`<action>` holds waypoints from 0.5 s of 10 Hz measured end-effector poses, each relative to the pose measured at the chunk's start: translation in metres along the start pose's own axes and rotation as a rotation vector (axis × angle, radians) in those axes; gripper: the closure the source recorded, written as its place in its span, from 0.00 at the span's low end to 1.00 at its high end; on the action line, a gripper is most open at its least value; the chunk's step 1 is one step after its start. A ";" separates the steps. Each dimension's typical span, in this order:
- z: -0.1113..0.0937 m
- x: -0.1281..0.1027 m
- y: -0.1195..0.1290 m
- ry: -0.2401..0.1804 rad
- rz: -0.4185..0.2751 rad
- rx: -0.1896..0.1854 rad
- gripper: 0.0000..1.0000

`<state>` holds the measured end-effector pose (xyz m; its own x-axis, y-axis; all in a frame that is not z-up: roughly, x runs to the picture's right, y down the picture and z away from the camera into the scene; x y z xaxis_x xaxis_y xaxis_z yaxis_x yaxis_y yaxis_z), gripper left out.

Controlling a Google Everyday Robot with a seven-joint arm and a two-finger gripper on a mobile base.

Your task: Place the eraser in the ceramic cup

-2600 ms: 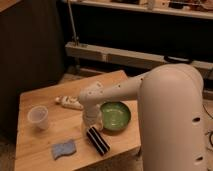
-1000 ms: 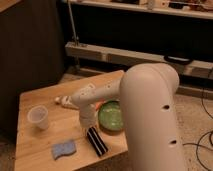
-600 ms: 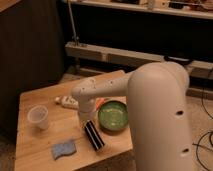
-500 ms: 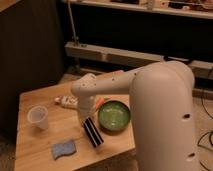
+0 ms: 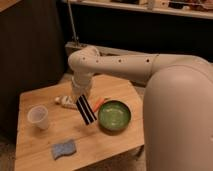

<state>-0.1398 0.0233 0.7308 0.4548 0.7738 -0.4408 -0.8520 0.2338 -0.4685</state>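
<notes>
Eraser (image 5: 86, 111) is up off the bench (image 5: 31, 152) since last frame. I see the hand (image 5: 81, 98) pinching its top end; it hangs tilted between ceramic cup (image 5: 39, 117) and green bowl (image 5: 114, 115).

**One raised view, looking down past the arm onto the bench**

The single camera sits above the height of the bench (image 5: 35, 150) and faces forward and downward. Most of the top shows at a slant, with the far edge higher in the frame and the near edge low at the left. A dark wall and a shelf (image 5: 150, 11) rise behind it. The camera is close to the arm (image 5: 175, 105), whose thick pale link fills the right side and reaches leftward across the middle. The pincer (image 5: 81, 99) hangs at the arm's end over the middle of the bench. It is clamped on the upper end of the tilted eraser (image 5: 86, 111), between the ceramic cup (image 5: 39, 117) and the green bowl (image 5: 114, 115).
</notes>
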 end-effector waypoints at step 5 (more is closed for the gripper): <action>-0.026 -0.102 0.042 -0.310 -0.153 -0.186 1.00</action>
<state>-0.2151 -0.0612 0.7356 0.4485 0.8862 -0.1165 -0.7059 0.2712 -0.6543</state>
